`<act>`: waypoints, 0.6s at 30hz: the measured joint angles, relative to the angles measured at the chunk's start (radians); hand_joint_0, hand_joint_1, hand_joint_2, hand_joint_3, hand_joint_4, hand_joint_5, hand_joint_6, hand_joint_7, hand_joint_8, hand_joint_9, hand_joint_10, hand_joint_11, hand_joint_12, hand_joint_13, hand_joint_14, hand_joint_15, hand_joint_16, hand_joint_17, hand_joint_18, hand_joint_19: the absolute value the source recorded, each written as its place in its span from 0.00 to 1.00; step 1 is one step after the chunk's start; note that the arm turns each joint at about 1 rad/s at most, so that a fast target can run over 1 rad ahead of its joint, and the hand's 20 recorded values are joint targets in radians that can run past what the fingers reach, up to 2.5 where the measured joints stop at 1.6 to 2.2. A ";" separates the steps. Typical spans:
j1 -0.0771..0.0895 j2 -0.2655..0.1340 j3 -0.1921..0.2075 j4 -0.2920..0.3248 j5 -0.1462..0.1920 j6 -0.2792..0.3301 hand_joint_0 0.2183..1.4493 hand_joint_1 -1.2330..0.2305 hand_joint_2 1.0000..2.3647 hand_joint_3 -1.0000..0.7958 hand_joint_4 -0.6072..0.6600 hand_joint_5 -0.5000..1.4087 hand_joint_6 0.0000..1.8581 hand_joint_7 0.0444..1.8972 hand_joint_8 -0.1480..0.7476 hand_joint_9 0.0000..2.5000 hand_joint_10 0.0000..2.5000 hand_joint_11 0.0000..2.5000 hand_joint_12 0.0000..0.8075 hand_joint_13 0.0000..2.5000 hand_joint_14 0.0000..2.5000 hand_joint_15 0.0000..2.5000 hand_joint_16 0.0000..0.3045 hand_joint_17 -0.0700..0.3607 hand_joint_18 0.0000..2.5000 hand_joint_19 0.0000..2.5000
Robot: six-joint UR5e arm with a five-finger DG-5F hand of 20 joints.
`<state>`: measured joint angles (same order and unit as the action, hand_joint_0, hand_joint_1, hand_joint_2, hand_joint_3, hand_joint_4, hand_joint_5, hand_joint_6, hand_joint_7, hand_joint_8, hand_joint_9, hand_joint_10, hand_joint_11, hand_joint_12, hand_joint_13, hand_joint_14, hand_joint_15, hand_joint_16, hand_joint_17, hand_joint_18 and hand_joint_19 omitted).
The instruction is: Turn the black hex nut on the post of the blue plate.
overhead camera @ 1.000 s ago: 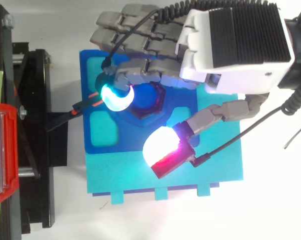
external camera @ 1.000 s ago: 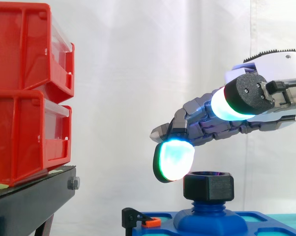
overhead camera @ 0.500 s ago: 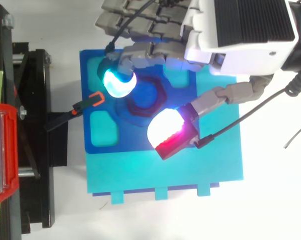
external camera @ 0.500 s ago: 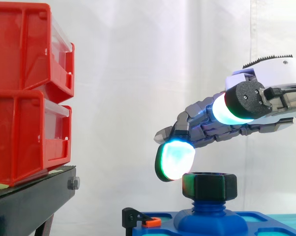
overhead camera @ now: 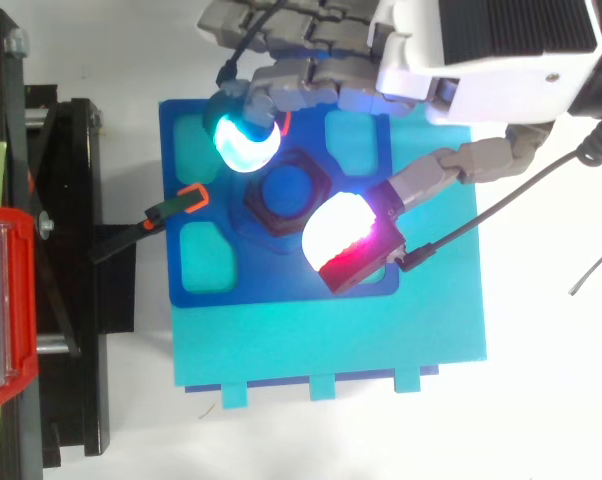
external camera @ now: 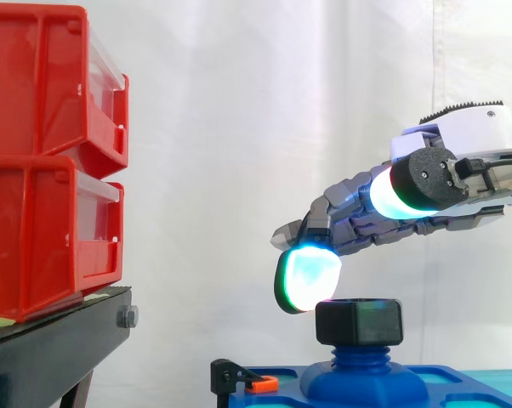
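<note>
Side view shows robot hand (external camera: pixel 366 223) spread and empty, thumb above hex nut (external camera: pixel 359 321).

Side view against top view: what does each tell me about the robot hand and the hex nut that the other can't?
Side view gives heights: the hex nut sits raised on the blue post, one glowing fingertip hangs level with its upper left edge, and the thumb pad rides well above. Top view gives layout: fingertip and thumb pad lie on opposite sides of the nut, over the blue plate. Both show the robot hand open, gripping nothing, and the red bins on the left.
</note>
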<state>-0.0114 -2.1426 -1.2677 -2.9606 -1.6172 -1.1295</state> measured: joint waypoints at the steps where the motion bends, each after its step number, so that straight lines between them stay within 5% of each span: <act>1: -0.002 0.000 0.000 0.000 -0.003 0.000 0.21 0.70 0.00 0.28 0.69 0.16 0.27 0.47 0.42 0.00 0.00 0.00 0.45 0.00 0.00 0.00 0.16 0.42 0.00 0.04; 18: -0.018 0.001 0.000 0.001 -0.031 -0.001 0.21 0.70 0.00 0.28 0.69 0.16 0.27 0.47 0.42 0.00 0.00 0.00 0.45 0.00 0.00 0.00 0.17 0.43 0.00 0.04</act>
<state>-0.0296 -2.1415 -1.2677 -2.9599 -1.6485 -1.1305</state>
